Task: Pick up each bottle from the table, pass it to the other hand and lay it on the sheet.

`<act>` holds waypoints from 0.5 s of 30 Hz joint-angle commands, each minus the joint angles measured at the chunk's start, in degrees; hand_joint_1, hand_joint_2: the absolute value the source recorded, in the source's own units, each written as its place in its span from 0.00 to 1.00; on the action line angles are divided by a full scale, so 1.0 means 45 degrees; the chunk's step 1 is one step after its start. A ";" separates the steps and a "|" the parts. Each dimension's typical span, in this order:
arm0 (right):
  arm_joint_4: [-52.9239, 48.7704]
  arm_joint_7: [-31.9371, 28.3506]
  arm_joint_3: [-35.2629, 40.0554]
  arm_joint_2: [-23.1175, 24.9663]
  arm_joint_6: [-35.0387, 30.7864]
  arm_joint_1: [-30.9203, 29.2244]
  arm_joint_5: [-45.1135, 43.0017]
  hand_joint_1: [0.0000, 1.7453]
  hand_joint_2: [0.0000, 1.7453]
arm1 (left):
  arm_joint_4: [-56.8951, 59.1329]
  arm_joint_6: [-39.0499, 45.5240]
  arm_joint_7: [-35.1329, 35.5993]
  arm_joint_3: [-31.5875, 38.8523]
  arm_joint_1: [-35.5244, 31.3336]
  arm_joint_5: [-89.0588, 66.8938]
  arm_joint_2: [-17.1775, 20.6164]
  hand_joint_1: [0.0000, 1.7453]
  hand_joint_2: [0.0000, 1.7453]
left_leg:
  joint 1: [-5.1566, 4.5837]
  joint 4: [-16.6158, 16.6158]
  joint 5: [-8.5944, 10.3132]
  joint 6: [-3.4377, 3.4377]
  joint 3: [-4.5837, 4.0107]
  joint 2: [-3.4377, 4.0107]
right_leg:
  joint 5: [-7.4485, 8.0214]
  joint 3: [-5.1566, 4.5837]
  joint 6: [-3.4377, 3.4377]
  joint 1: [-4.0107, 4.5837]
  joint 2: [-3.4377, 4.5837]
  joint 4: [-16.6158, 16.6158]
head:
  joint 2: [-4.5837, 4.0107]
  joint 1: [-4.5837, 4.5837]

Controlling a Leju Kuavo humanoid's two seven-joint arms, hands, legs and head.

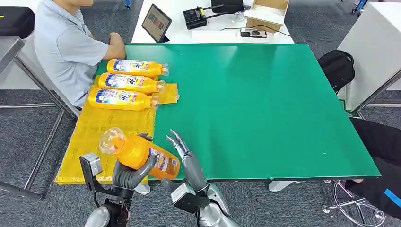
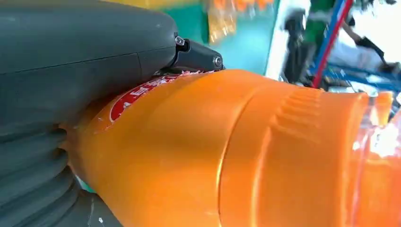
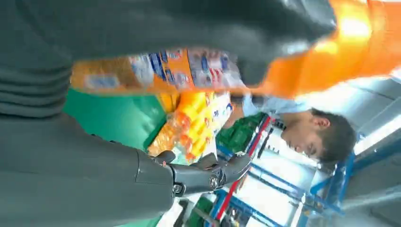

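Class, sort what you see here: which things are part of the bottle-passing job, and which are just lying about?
Part of the job:
held bottle in the left hand
right hand, fingers apart
three laid bottles
yellow sheet
green table

Just lying about:
tablet
cardboard box
black device
black backpack

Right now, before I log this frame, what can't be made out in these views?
- Held bottle: label text, too small in the head view, blurred in the right wrist view.
- Left hand: fingers behind the bottle hidden.
- Right hand: contact with the bottle unclear.
- Yellow sheet: near edge hidden by the left hand.
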 commanded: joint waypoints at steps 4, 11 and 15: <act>-0.0512 -0.0395 -0.0991 -0.0162 -0.0891 0.0440 -0.0109 0.00 0.00 | 0.0892 0.2876 0.0651 0.2032 -0.1509 -0.5529 0.1296 1.00 1.00 | 0.0000 -0.0020 0.0001 0.0008 0.0037 -0.0025 | -0.0012 0.0035 -0.0036 0.0008 -0.0040 -0.0008 | 0.0000 0.0000; -0.0826 -0.0206 -0.0751 -0.0147 -0.0793 0.0339 0.0283 0.00 0.00 | 0.3078 0.6129 0.1414 0.1660 -0.3851 -1.2989 0.1476 1.00 1.00 | 0.0011 -0.0013 0.0020 0.0009 0.0023 -0.0052 | -0.0007 0.0037 -0.0032 0.0018 -0.0069 -0.0006 | 0.0000 0.0000; -0.1350 0.0238 -0.0405 -0.0658 -0.0816 0.0665 0.1071 0.00 0.00 | 0.5321 0.6352 0.1401 0.1915 -0.5244 -1.3510 0.1137 1.00 1.00 | 0.0009 -0.0026 0.0030 0.0008 0.0041 -0.0073 | -0.0008 0.0066 -0.0038 0.0015 -0.0090 -0.0014 | 0.0000 0.0000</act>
